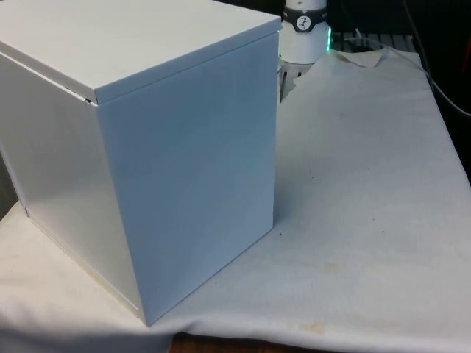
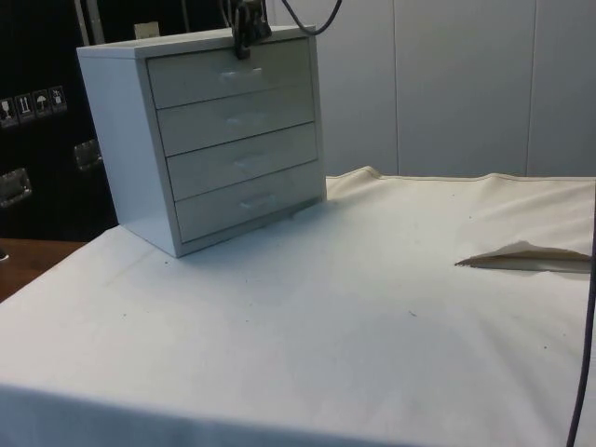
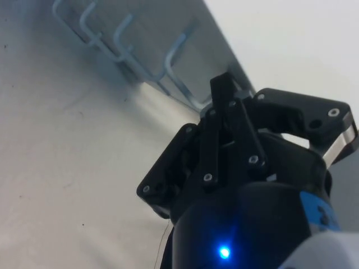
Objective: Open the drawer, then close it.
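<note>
Gripper [image 2: 244, 47]: at the chest's [image 2: 214, 130] top front edge, fingers pressed together, seemingly grasping nothing.
Top drawer handle [image 2: 240, 74]: just below, long axis horizontal.

Light fell evenly and rather coolly over the worktop [image 2: 354, 317], giving its white cloth a bluish cast. The chest of drawers [image 1: 169, 169] threw only a soft, short shadow along its base in the side view. Its top caught more light than its shaded faces. In the wrist view the black pincer [image 3: 224, 92] stood dark against a pale, washed-out background.
</note>
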`<control>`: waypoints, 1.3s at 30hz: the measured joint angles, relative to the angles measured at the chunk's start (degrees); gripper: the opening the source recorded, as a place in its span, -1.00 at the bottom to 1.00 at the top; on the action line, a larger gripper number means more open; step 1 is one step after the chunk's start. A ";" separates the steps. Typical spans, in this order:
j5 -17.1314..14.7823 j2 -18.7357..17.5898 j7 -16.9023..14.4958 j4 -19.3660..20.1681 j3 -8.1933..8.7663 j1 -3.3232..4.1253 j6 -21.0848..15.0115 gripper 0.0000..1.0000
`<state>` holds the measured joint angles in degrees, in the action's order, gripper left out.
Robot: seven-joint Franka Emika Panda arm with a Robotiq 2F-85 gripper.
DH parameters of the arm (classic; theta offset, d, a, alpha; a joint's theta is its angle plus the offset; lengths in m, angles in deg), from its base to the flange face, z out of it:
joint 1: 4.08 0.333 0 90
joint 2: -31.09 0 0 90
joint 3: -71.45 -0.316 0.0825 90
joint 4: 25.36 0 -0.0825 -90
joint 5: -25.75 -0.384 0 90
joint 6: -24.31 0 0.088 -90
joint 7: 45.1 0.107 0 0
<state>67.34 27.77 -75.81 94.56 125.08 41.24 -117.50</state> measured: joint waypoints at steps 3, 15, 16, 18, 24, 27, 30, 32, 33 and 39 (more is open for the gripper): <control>0.00 0.00 0.00 0.00 0.00 0.00 0.00 -1.00; 0.00 0.34 0.69 0.46 -0.23 0.52 0.86 -1.00; 0.06 0.57 0.86 0.63 -0.34 0.57 1.03 -1.00; 0.23 1.20 1.15 0.97 -0.63 0.63 1.38 -1.00; 0.86 2.46 2.12 1.89 -1.20 0.80 1.89 -1.00; 2.18 3.72 4.30 2.69 -2.12 0.86 2.64 -1.00; 2.86 4.35 5.39 3.15 -2.46 0.92 3.04 -1.00; 3.90 5.39 7.16 3.84 -3.04 0.97 3.55 -1.00; 4.18 5.73 7.73 4.13 -3.27 0.97 3.67 -1.00; 5.50 7.45 10.66 5.39 -4.24 0.97 4.47 -1.00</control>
<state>72.84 35.21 -65.15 99.95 120.84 42.21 -113.03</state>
